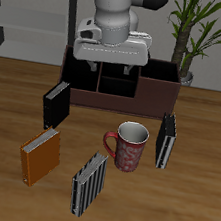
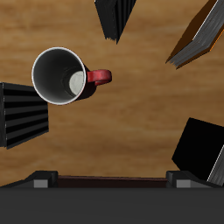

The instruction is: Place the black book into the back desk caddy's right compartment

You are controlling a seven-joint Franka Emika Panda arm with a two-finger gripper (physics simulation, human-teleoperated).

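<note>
The black book is plain black and stands leaning on the table beside one end of the back desk caddy, a long dark reddish-brown box. It also shows in the wrist view with its white page edge. The caddy's right compartment is the large undivided end section, at the end away from the book. My gripper hangs over the caddy's middle cells, open and empty. In the wrist view the gripper has its fingers spread wide.
A red-and-white mug stands before the caddy. A black book with white stripes stands beside the mug. A grey-and-black striped book and an orange book stand nearer the front edge. A potted plant is behind the caddy.
</note>
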